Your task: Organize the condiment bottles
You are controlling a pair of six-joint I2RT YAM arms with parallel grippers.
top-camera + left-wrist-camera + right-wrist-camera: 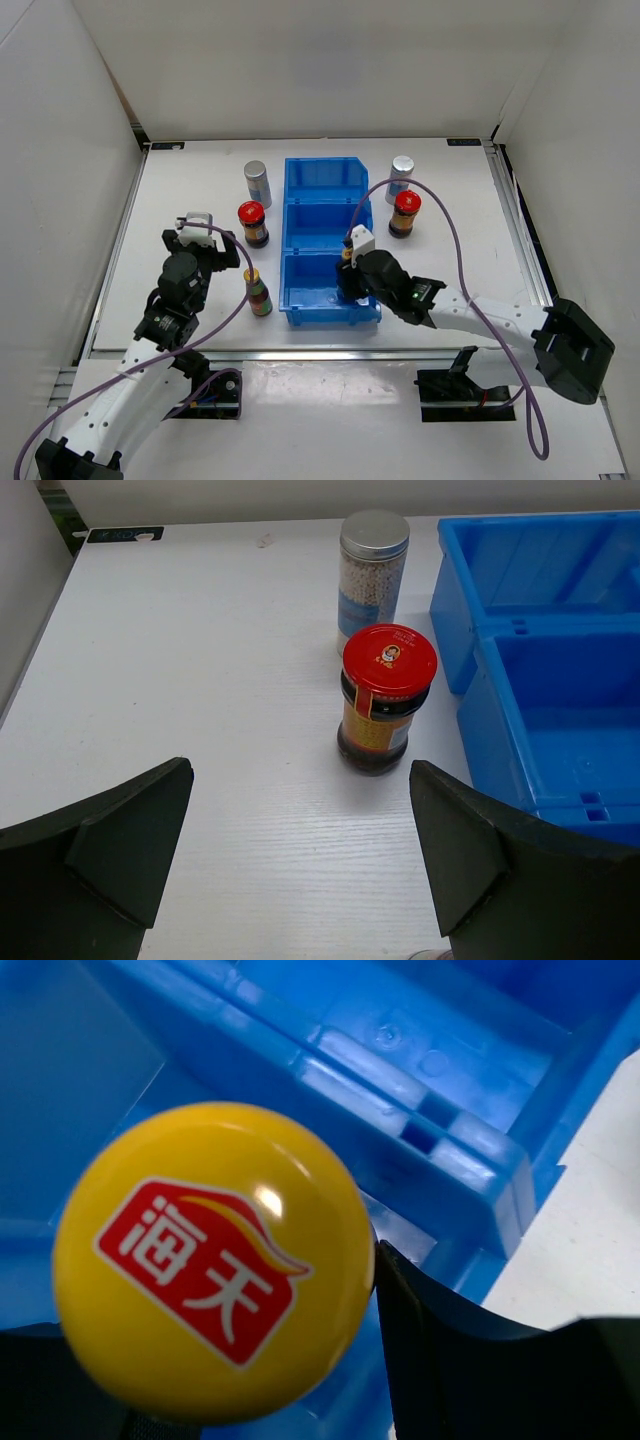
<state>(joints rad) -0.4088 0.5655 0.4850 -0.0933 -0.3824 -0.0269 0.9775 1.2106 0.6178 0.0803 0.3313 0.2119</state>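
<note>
My right gripper (349, 270) is shut on a yellow-capped bottle (212, 1260), held upright over the nearest compartment of the blue bin (330, 312); its body is hidden below the cap. A second yellow-capped bottle (258, 293) stands left of the bin. A red-lidded jar (385, 698) and a silver-capped bottle (372, 578) stand on the table ahead of my open left gripper (300, 855). Right of the bin stand another red-lidded jar (404, 213) and another silver-capped bottle (400, 177).
The blue bin (545, 670) has three compartments in a row and lies just right of the left gripper's path. White walls enclose the table on three sides. Cables loop over both arms.
</note>
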